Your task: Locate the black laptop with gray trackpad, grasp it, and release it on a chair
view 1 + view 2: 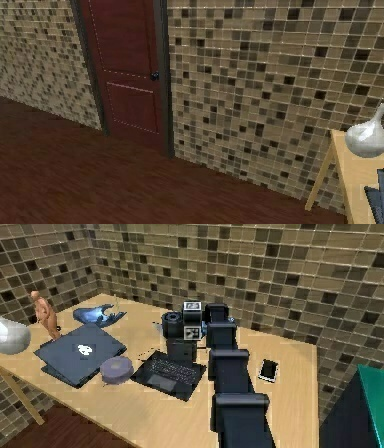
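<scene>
the black laptop (168,376) is lying open on the wooden table (295,392), sitting just beside a grey bowl (115,371) and a closed dark laptop (80,354). my gripper (178,349) is hanging at the black laptop's far edge, and i cannot tell whether it is holding anything. a phone (268,370) is lying on the other side of my arm (235,384).

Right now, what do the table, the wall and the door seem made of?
Table: probably light wood, matte, an even pale tan top and legs. Wall: small mosaic tiles, perhaps ceramic or stone, squares in tan, grey and black. Door: likely wood, painted or stained dark red, with recessed panels.
</scene>
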